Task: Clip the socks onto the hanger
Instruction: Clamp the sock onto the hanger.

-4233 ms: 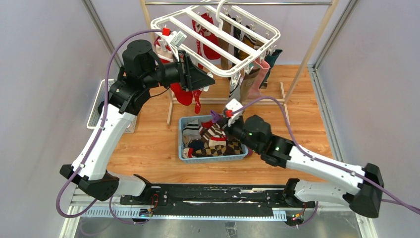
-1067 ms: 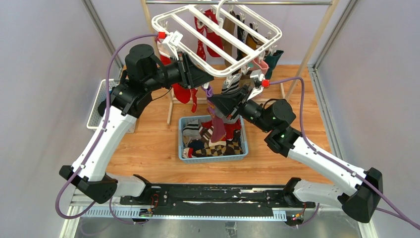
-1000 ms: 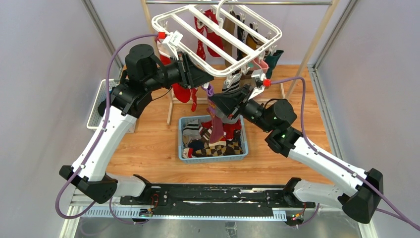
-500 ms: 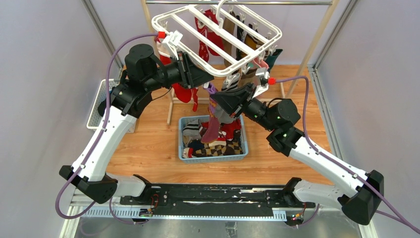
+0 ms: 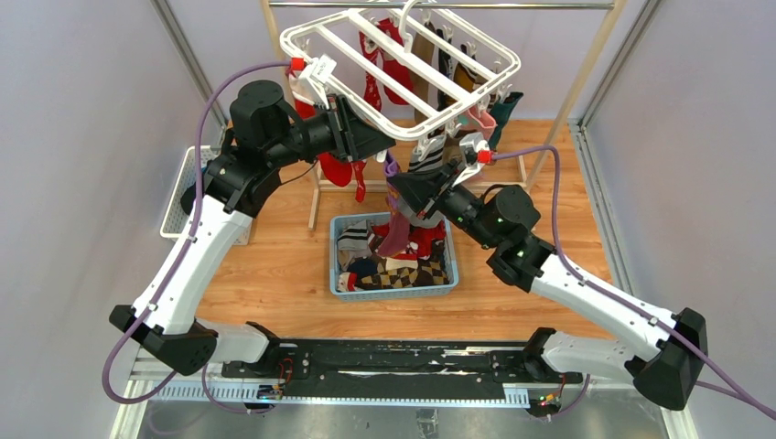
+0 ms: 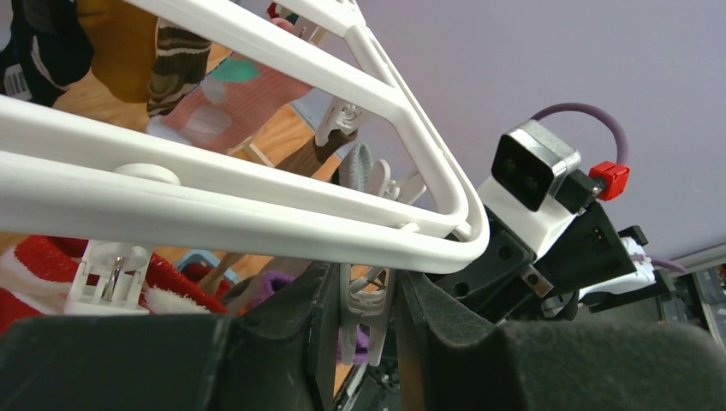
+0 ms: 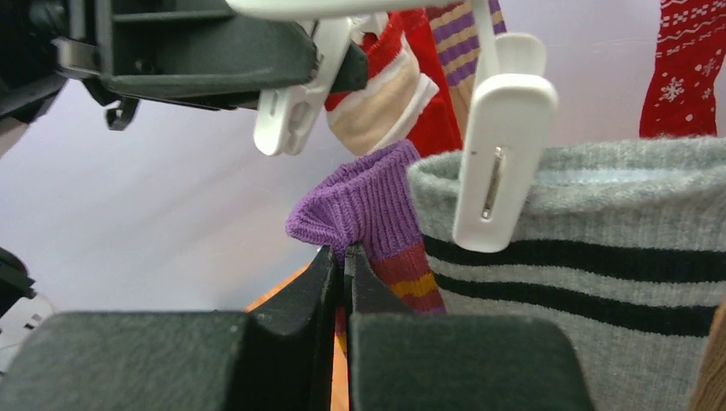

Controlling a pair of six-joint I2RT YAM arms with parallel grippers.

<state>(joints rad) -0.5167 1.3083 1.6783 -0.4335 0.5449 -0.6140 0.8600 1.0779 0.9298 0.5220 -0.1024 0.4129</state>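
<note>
The white hanger (image 5: 509, 66) hangs from the top rail, with several socks clipped to it; its bar shows in the left wrist view (image 6: 257, 223). My left gripper (image 5: 382, 149) is under its near edge, shut on a dangling white clip (image 6: 366, 300) between my fingers (image 6: 364, 310). My right gripper (image 5: 395, 187) is just below, shut (image 7: 345, 261) on a striped sock with a purple cuff (image 7: 368, 205). The sock hangs down over the basket (image 5: 392, 233). Its cuff sits a little below the held clip (image 7: 295, 111).
A blue basket (image 5: 334, 265) of loose socks stands on the wooden floor under the hanger. A grey black-striped sock (image 7: 599, 231) hangs in a clip (image 7: 501, 163) beside the purple cuff. A wooden rail frame (image 5: 552, 137) holds the hanger. A white basket (image 5: 178, 206) stands at left.
My right gripper has lifted the purple-cuffed sock out of the basket up to the hanger. My left gripper has stayed on the clip.
</note>
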